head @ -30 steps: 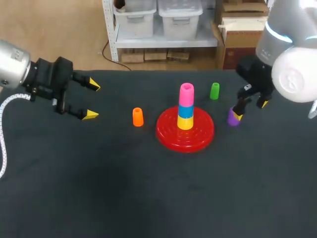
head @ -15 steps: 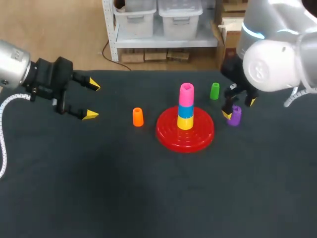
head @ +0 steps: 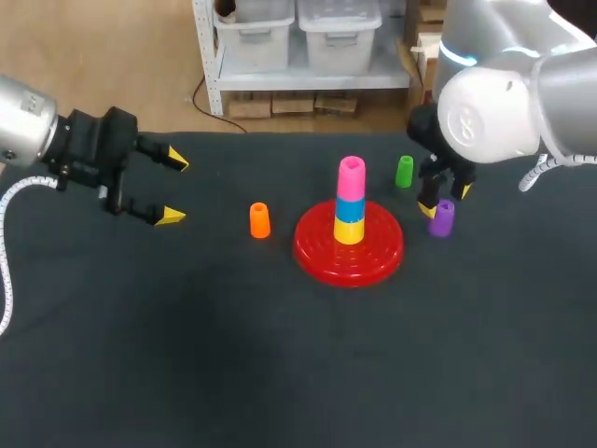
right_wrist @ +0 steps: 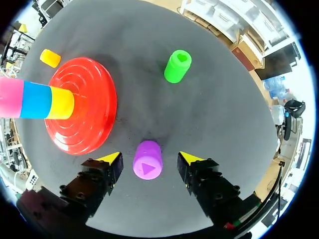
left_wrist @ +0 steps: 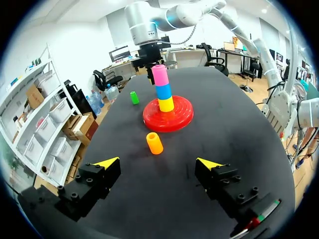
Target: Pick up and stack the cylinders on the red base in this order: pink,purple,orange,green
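The red base (head: 348,250) holds a post with yellow, blue and pink cylinders (head: 351,177) stacked on it. A purple cylinder (head: 442,218) stands upright to the right of the base. My right gripper (head: 445,201) hangs over it, open. In the right wrist view the purple cylinder (right_wrist: 147,159) sits between the yellow fingertips (right_wrist: 110,158) with a gap on each side. The green cylinder (head: 404,172) stands behind the base, and the orange cylinder (head: 259,220) stands left of it. My left gripper (head: 173,189) is open and empty at the far left.
In the left wrist view the orange cylinder (left_wrist: 154,143) stands ahead of the left gripper (left_wrist: 158,163), with the red base (left_wrist: 168,115) and the green cylinder (left_wrist: 134,97) farther on. Dark table surface (head: 280,355) stretches across the front.
My right arm has swung left and turned, so its fingers now straddle the purple cylinder from above. The left arm has not moved.
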### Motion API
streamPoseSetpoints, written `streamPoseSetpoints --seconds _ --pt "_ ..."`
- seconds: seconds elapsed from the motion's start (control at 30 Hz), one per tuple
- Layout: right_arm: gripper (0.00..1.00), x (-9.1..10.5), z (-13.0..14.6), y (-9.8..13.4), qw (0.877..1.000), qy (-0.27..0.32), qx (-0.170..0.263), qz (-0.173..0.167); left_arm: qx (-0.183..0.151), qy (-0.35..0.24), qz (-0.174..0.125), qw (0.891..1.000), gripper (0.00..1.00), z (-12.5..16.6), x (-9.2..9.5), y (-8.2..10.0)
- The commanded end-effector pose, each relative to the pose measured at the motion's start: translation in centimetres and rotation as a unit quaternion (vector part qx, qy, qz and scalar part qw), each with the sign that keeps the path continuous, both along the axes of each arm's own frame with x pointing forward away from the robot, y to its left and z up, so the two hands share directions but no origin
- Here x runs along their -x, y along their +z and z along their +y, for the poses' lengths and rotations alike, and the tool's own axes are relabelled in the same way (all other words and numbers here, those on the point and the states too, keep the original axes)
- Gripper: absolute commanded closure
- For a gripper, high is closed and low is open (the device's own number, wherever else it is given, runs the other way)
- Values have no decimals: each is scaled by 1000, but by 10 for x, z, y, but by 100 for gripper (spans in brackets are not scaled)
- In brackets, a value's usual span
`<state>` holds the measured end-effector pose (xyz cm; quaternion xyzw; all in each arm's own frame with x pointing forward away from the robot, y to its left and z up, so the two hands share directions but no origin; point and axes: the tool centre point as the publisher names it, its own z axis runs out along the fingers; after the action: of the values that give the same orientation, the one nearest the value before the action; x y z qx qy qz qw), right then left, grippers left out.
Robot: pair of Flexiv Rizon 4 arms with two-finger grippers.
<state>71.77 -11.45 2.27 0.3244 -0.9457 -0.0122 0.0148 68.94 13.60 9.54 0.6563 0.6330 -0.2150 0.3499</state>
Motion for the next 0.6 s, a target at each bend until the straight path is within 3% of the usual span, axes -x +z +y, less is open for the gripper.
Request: streamPoseSetpoints --seconds 0.03,0.27,0.3,0.37,0.43,0.6 --pt "24 3 -1 0 1000 0 0 0 1 1 -2 1000 0 0 1 -1" --pt "29 7 -1 1 1000 -5 0 -2 1 1 -2 1000 0 0 1 -1" --pt "51 7 -1 0 1000 -5 0 -2 1 1 -2 1000 0 0 1 -1" --pt "64 8 -1 -1 1000 -6 0 -1 1 1 -2 1000 0 0 1 -1" --pt "100 8 -1 -2 1000 -8 2 1 1 1 -2 1000 0 0 1 -1" --pt "100 9 -5 6 1000 -13 0 -11 1 1 -2 1000 0 0 1 -1"
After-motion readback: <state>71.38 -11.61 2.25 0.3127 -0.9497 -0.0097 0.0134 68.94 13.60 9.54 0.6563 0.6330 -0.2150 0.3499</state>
